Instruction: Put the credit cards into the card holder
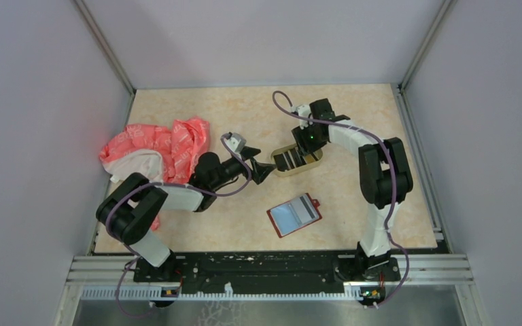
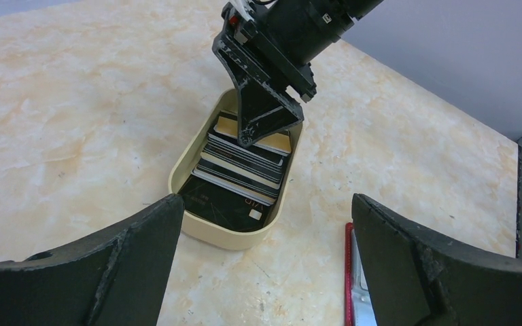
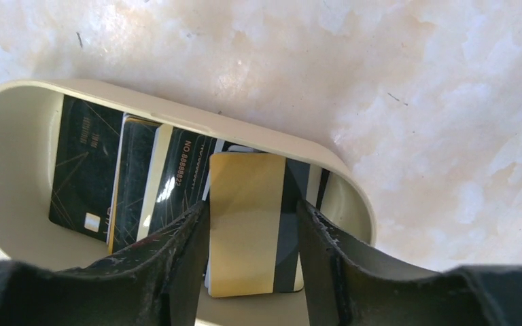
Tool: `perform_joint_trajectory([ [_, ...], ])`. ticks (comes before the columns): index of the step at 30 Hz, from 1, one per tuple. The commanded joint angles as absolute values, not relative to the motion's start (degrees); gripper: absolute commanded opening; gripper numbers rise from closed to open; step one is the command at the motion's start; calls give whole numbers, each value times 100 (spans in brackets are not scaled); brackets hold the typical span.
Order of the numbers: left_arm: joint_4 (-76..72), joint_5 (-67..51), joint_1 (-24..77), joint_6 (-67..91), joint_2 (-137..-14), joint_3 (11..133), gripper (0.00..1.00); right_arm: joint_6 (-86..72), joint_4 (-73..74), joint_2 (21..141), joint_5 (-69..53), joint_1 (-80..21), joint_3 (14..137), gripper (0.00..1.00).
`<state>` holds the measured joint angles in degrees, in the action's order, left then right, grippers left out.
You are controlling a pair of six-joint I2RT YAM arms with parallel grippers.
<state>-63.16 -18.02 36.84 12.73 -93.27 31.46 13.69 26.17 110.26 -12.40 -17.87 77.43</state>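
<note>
Right tool (image 3: 253, 212) straddles a gold credit card (image 3: 245, 231) in the tan tray (image 3: 13, 136); whether it grips, I cannot tell. Left tool (image 2: 265, 201) gapes wide. Red card holder (image 1: 294, 214) lies open on my beige marbled worktop (image 1: 360, 122), grey walls (image 1: 258, 41) around.

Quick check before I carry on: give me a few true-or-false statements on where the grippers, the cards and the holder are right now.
1. The left gripper is wide open and holds nothing. True.
2. The right gripper straddles a gold card in the oval tan tray. True.
3. The red card holder lies inside the tray. False: it lies on the table, apart from the tray and nearer the arm bases.
4. The gold card is the only card in the tray. False: several dark cards lie there too.
5. The pink cloth lies beside the right arm. False: it lies beside the left arm.
</note>
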Motion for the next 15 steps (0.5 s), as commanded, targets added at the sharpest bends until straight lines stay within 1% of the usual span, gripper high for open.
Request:
perform_joint_trajectory([
  [1, -6653, -2027, 3651, 1202, -9395, 3133, 99, 1294, 2713, 11106, -1468, -1833, 7989, 45],
  [5, -6675, -2063, 3652, 1213, -9418, 3137, 99, 1277, 2789, 11100, -1700, -1831, 8038, 36],
  [8, -6688, -2084, 3649, 1234, -9435, 3146, 99, 1240, 2819, 11066, -1869, -1829, 8057, 31],
  [11, -6697, -2106, 3648, 1239, -9455, 3148, 99, 1239, 2815, 10996, -1911, -1834, 8055, 28],
  [15, -6719, -2138, 3648, 1239, -9460, 3146, 99, 1283, 2744, 10815, -1667, -1828, 8025, 27],
])
